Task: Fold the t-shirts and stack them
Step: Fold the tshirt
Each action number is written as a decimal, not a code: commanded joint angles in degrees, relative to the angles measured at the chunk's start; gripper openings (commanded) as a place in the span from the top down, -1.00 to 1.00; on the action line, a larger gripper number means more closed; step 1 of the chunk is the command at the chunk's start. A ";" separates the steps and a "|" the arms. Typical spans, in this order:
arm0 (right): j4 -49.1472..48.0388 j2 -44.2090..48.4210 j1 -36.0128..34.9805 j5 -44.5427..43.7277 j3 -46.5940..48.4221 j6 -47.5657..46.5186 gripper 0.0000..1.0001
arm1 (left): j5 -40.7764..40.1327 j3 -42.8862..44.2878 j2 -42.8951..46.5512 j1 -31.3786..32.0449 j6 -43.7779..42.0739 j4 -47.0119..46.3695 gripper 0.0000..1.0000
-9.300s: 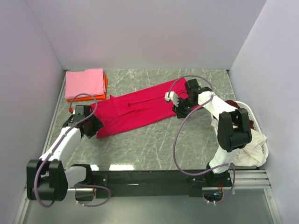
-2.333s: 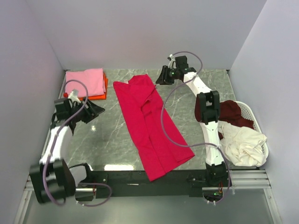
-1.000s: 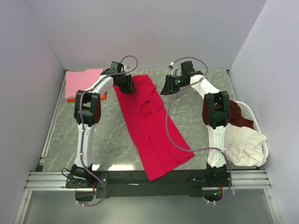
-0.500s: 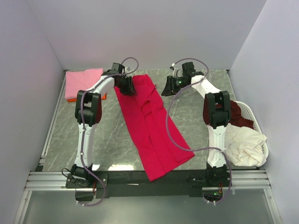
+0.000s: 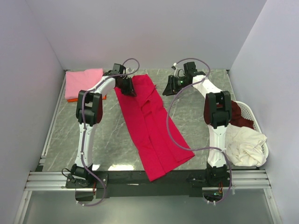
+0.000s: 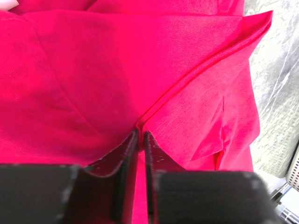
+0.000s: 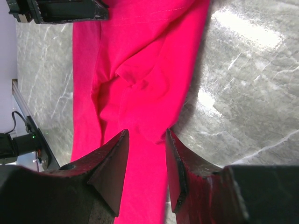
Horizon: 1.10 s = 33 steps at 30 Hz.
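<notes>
From above, the crimson t-shirt (image 5: 149, 126) lies flat on the bench (image 5: 107, 135) as a long strip. Its long axis slants from the far left to the near right. The left end effector (image 5: 127, 87) sits on its far left corner, and the right end effector (image 5: 169, 88) hangs just beside its far right edge. A folded pink t-shirt (image 5: 84, 77) lies in the far left corner.

At the left wrist, the fingers are pressed almost together, pinching a raised crease of the crimson cloth.

At the right wrist, the fingers stand spread above the shirt's edge, gripping nothing.
</notes>
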<state>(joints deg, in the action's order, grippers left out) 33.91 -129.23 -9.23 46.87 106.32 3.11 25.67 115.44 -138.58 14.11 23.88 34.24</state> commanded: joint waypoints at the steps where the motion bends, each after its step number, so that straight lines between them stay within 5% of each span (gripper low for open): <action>1: -0.60 2.23 0.88 1.55 -0.06 0.05 0.11 | 1.84 2.16 -0.20 0.39 0.55 -0.93 0.71; 4: -0.60 2.23 0.97 1.55 -0.06 0.14 0.11 | 1.49 1.72 0.68 0.39 0.82 -1.19 0.99; 15: -0.51 2.40 1.24 1.38 -0.15 0.05 0.12 | 3.07 -13.29 13.33 0.39 3.37 -9.63 0.99; 33: -0.07 1.96 1.68 0.41 0.20 -1.00 0.12 | 1.58 -22.01 17.73 -0.40 3.98 -12.35 0.95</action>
<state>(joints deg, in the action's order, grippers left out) 33.93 -129.23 -8.12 47.20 106.32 3.05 27.11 94.63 -125.08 13.96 27.73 24.18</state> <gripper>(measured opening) 0.444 0.023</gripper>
